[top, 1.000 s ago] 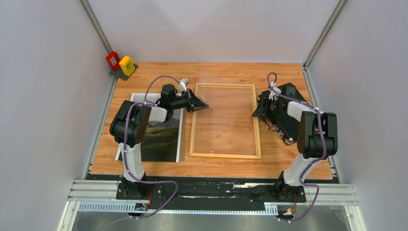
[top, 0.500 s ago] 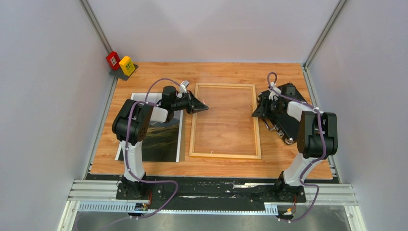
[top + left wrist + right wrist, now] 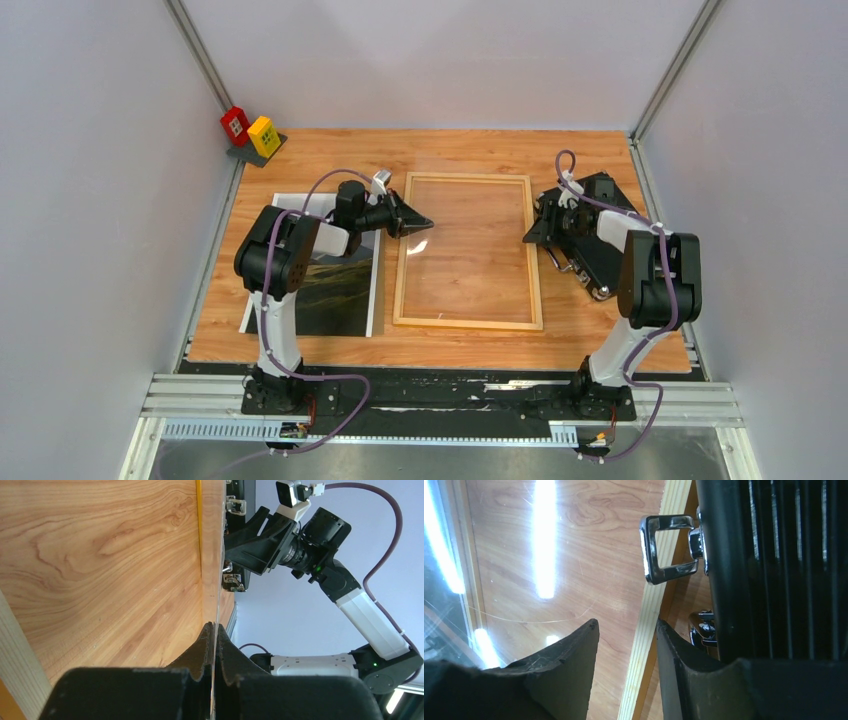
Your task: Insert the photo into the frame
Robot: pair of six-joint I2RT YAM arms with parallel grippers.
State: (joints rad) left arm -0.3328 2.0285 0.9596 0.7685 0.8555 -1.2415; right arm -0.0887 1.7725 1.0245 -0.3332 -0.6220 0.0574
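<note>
The frame (image 3: 468, 322) lies flat in the middle of the table, light wood side up. Its clear pane (image 3: 218, 580) runs edge-on between the fingers of my left gripper (image 3: 426, 222), which is shut on the pane's left edge (image 3: 213, 625). My right gripper (image 3: 528, 237) sits at the frame's right side. Its jaws (image 3: 626, 625) stand open astride the right rail (image 3: 651, 605), the rail close to one finger and clear of the other. The photo (image 3: 340, 290) lies face up on the table left of the frame, partly hidden under my left arm.
A black case (image 3: 598, 245) with metal handles (image 3: 666, 547) lies just right of the frame, beside my right gripper. Red and yellow blocks (image 3: 250, 130) stand at the back left corner. Walls close in on both sides.
My left gripper has sunk slightly, still shut on the pane. The right arm, frame and photo have not moved.
</note>
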